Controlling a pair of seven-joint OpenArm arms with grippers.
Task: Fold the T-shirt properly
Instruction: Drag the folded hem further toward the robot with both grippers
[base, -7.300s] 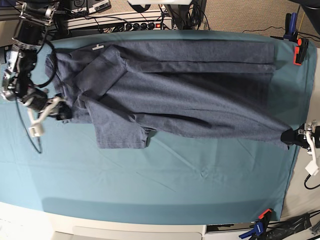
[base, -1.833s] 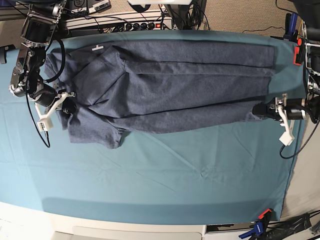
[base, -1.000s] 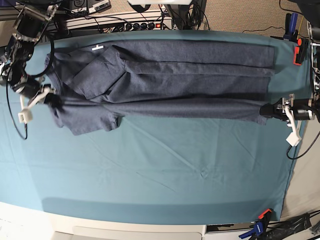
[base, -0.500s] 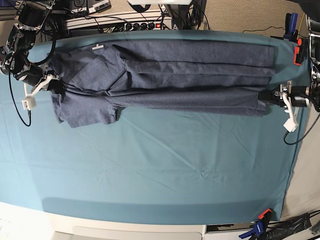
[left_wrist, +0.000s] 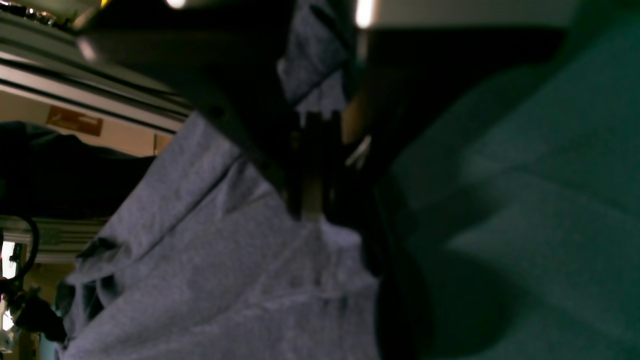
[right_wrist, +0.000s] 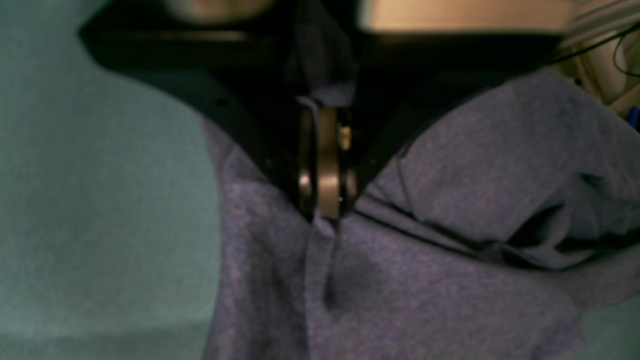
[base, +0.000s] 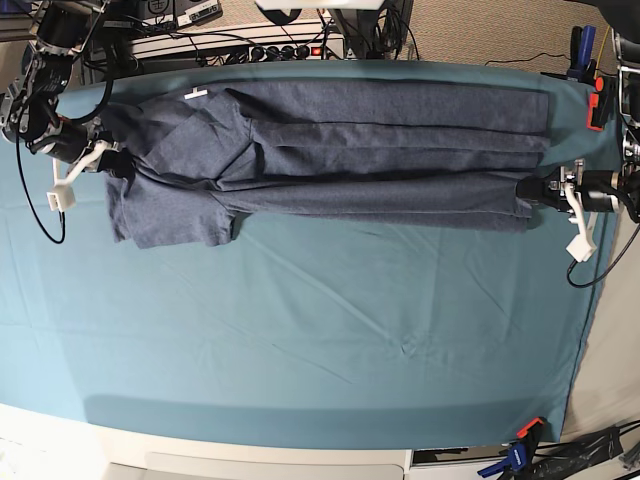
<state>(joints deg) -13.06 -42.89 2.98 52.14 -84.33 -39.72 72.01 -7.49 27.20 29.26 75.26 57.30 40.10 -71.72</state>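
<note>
Heathered blue-grey knit: in the base view the T-shirt (base: 330, 150) lies as a long folded band along the far part of the table, long axis left-right, neck and sleeve end at left, hem end at right. One sleeve (base: 170, 215) sticks out toward the near side at the left. Stacked fold lines run lengthwise, a small white tag (base: 196, 95) near the far-left corner. The teal table cloth (base: 320, 350) is bare across the whole near half, with light creases; clamps (base: 600, 100) pin its right corners. The right gripper (base: 108, 165) pinches the shoulder end, the left gripper (base: 528, 190) the hem end. Left wrist view: dark and blurry, the left gripper (left_wrist: 312, 200) has its jaws together on a bunch of the fabric (left_wrist: 225, 280), teal cloth (left_wrist: 525, 200) to the right. Right wrist view: the right gripper (right_wrist: 322, 200) is clamped on a ridge of the knit (right_wrist: 425, 280), cloth puckering away from the pinch, a seam line running right, teal cloth (right_wrist: 100, 200) at left.
</note>
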